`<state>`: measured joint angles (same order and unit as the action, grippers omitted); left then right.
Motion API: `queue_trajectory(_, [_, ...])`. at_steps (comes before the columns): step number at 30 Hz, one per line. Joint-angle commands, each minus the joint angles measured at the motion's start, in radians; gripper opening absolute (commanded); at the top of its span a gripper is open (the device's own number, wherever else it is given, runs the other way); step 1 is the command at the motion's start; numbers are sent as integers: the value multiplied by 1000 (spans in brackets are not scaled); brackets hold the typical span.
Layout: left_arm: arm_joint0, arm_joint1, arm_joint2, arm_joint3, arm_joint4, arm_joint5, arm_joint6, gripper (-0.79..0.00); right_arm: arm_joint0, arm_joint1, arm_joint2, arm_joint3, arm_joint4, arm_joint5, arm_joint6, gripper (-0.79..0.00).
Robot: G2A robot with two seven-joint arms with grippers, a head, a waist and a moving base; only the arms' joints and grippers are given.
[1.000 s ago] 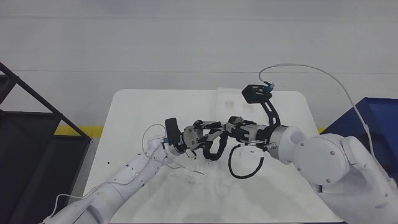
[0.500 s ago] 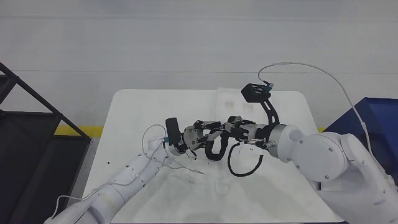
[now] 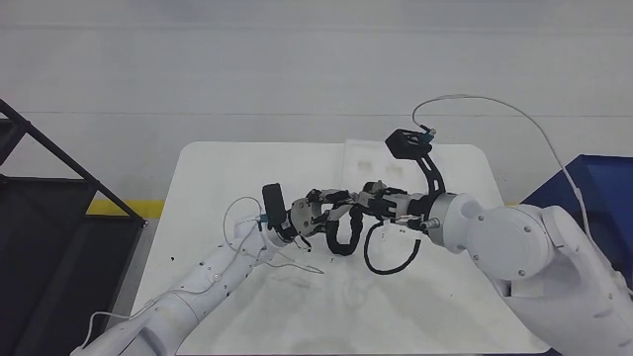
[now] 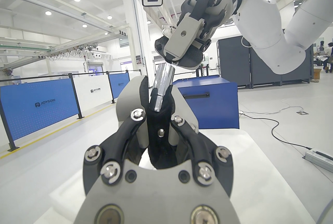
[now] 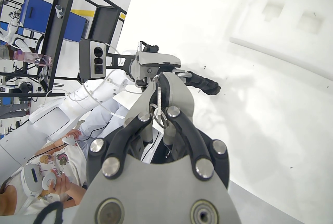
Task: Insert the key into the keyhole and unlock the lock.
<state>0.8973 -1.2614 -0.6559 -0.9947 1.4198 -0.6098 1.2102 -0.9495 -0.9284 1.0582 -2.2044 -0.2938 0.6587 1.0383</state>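
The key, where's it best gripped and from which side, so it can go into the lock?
Grip the key by its head, near the ring, fingers on its two flat faces, coming from the ring end. It is thin and flat, so this probably resists twisting and leaves the tip free toward the lock. The right gripper holds it so.

Dark logo lettering on the blue barrier panel (image 4: 44, 104), dark lettering on the white panel (image 4: 95, 90) just beside it. And small signs (image 4: 139, 59) on the pillar (image 4: 142, 35) behind, too tiny to read.
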Motion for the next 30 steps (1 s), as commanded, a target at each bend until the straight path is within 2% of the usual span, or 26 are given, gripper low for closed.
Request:
queue_trajectory(1, [3, 3, -4, -6, -5, -9, -9, -785, -6, 1, 8, -1, 2, -4, -2, -785])
queue_trajectory(19, [24, 18, -9, -43, -17, -71, -71, -785, -50, 7, 63, 28, 36, -54, -16, -785])
queue_trajectory(23, [25, 19, -9, -46, -21, -77, -77, -785, -55, 7, 69, 35, 48, -61, -27, -757])
queue_trajectory(24, [25, 20, -9, -46, -20, -79, -79, -785, -56, 7, 71, 36, 51, -63, -30, -727])
queue_trajectory(26, [25, 20, -9, -46, -21, -81, -81, -785, -59, 6, 73, 38, 58, -66, -36, -727])
queue_trajectory(28, [25, 21, -8, -47, -22, -83, -83, -785, -61, 6, 75, 39, 64, -69, -39, -785])
queue_trajectory(30, [25, 21, -9, -46, -22, -85, -85, -785, -62, 5, 77, 40, 68, -73, -40, -785])
